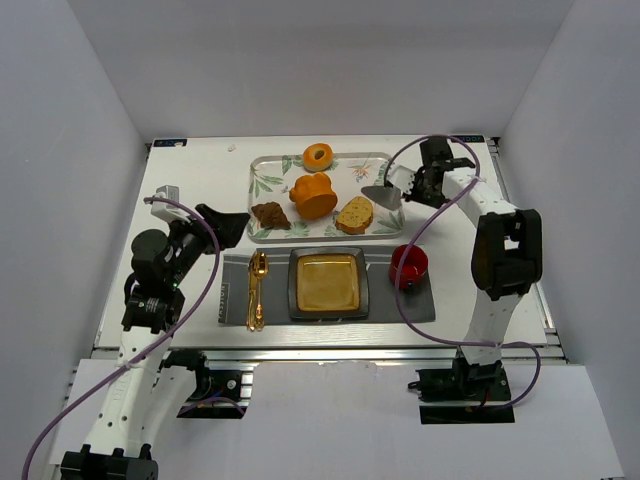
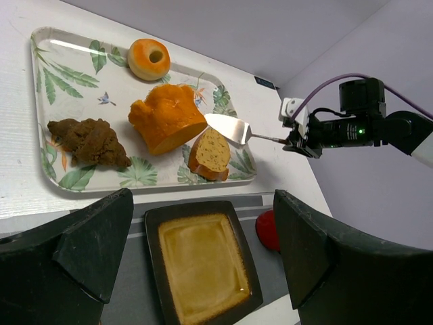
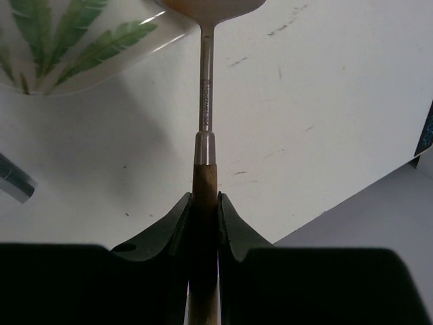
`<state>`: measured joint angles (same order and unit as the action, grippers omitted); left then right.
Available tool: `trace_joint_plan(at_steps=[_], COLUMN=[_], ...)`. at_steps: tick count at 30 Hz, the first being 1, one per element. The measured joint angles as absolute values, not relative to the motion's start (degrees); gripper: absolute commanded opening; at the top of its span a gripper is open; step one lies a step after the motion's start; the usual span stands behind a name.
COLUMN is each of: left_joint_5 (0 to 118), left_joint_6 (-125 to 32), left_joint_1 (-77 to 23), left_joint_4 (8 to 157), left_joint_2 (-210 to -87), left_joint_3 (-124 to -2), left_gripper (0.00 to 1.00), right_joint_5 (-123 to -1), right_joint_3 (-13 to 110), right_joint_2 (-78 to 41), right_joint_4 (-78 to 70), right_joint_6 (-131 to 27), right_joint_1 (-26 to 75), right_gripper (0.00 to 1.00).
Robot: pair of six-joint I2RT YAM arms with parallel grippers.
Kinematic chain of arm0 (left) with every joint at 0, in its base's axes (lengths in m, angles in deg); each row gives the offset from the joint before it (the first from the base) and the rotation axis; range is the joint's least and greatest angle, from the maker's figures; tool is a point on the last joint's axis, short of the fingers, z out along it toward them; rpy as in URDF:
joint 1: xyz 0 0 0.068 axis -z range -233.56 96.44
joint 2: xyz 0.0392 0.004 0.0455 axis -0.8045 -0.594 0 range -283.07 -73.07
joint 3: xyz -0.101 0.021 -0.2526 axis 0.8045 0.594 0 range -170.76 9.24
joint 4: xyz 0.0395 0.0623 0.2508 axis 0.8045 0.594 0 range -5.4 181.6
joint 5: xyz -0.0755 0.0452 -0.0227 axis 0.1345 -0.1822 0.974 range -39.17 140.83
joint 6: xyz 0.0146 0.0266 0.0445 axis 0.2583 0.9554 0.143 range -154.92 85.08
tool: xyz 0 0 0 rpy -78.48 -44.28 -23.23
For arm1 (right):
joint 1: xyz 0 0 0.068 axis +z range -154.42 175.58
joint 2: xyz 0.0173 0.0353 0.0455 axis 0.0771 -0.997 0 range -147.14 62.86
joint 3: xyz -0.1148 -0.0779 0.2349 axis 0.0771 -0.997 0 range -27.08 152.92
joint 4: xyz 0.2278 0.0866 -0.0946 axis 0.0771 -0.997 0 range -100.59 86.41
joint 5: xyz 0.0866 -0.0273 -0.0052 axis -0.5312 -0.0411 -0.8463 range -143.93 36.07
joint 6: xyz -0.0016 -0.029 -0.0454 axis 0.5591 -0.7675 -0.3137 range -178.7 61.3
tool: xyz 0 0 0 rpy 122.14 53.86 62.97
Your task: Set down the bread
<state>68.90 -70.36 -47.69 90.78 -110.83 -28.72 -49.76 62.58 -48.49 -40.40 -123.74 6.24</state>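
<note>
Bread (image 1: 354, 215) sits on the leaf-print tray (image 1: 265, 180), just beside the orange bun (image 1: 314, 196), so the placing is not yet done. Right end effector (image 3: 204, 203) pinches the wooden handle of a metal server (image 2: 226, 127), whose blade hangs close over the slice; whether it touches, I cannot tell. Left end effector (image 1: 225, 225) is spread and holds nothing, near the tray's left end. Scooping, carrying and setting down, likely on the square plate (image 1: 294, 285), are all left to do
</note>
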Motion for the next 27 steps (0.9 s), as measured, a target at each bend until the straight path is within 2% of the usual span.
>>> trace_joint_plan(at_steps=[14, 27], left_joint_5=[69.07, 69.38], left_joint_6=[-70.36, -70.45], left_joint_1=[-47.69, -47.69], left_joint_4=[91.43, 91.43], left_joint_2=[-110.55, -110.18], left_joint_3=[-28.72, -28.54], left_gripper=[0.93, 0.93], right_joint_5=[-48.67, -48.56], right_joint_3=[50.98, 47.55], right_joint_2=[-42.39, -37.69], right_joint_4=[-35.95, -35.75], right_joint_6=[-130.21, -132.98], right_joint_1=[6.41, 5.67], right_gripper=[0.00, 0.00])
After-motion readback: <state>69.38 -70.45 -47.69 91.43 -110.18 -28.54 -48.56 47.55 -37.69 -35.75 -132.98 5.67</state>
